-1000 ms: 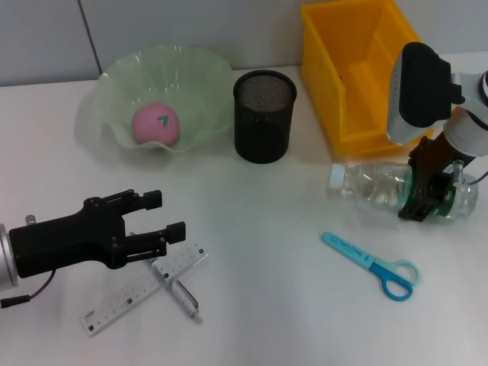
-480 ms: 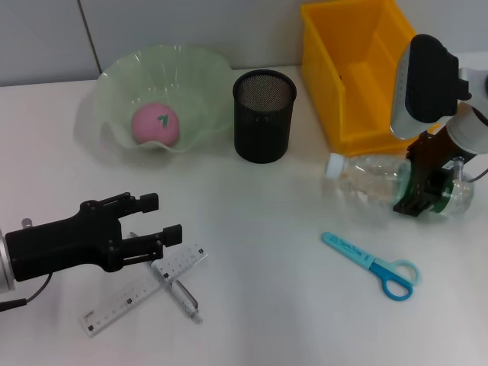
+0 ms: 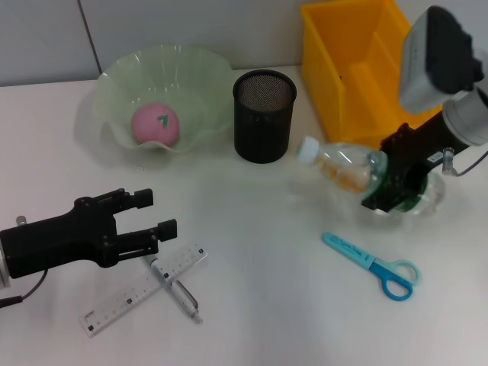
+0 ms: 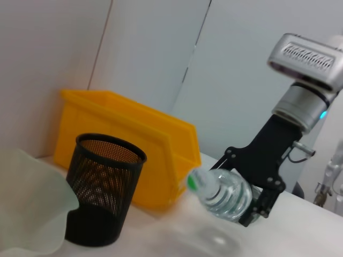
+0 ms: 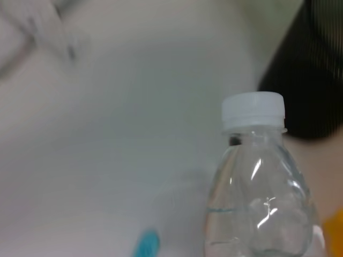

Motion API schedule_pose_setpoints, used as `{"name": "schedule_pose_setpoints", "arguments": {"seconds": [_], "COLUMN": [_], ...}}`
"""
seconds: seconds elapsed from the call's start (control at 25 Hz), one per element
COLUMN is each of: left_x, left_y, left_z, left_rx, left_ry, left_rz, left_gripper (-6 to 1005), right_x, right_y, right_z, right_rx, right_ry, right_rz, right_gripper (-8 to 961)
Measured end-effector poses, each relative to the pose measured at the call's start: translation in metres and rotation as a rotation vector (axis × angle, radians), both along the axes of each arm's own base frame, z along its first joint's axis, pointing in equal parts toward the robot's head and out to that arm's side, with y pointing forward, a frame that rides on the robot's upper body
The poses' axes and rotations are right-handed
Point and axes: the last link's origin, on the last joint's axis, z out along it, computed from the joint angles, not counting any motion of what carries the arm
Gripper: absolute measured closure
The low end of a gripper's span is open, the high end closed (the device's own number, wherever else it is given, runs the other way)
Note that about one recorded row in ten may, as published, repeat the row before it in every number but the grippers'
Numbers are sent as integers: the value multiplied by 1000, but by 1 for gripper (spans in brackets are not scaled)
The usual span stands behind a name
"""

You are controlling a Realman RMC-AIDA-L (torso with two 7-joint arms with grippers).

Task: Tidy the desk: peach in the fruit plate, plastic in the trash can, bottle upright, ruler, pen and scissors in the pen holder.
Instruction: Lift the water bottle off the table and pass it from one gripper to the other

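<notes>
My right gripper (image 3: 387, 183) is shut on the clear bottle (image 3: 343, 166), which is lifted off the table and tilted, its white cap (image 3: 307, 147) pointing toward the black mesh pen holder (image 3: 264, 114). The bottle (image 4: 222, 193) also shows in the left wrist view and fills the right wrist view with cap (image 5: 252, 111) up. The pink peach (image 3: 155, 123) lies in the green fruit plate (image 3: 198, 69). My left gripper (image 3: 162, 213) is open, just above the clear ruler (image 3: 143, 290) and the pen (image 3: 175, 290) that crosses it. Blue scissors (image 3: 374, 265) lie at the front right.
A yellow bin (image 3: 351, 69) stands at the back right, close behind the right arm. The pen holder (image 4: 102, 193) and bin (image 4: 139, 155) also appear in the left wrist view. No plastic scrap shows.
The right gripper has raised the bottle from lying on the table and swung its cap up and to the left. The left gripper has drifted slightly left.
</notes>
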Motion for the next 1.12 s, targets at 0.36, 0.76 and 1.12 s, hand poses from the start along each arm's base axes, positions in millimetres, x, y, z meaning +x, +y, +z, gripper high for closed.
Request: {"name": "schedule_pose_setpoints", "arguments": {"seconds": [0.36,0.76,1.12], "left_x": [6,31,55], "left_y": [1,11,17], "left_z": [10,22,12], "left_rx": [49,105,53], "left_ry": [-92,-327,-382], "left_rz": [6,-2,-71], "left_gripper": [252,255,256], "right_x": [-19,-23,-17], "right_y": [-10,-40,-57], "right_z": [16,-7,-36], "right_rx": [39,21,-57], "right_ry": [412,847,947], "right_rz": [66,99,27], "right_gripper": [196,196,195]}}
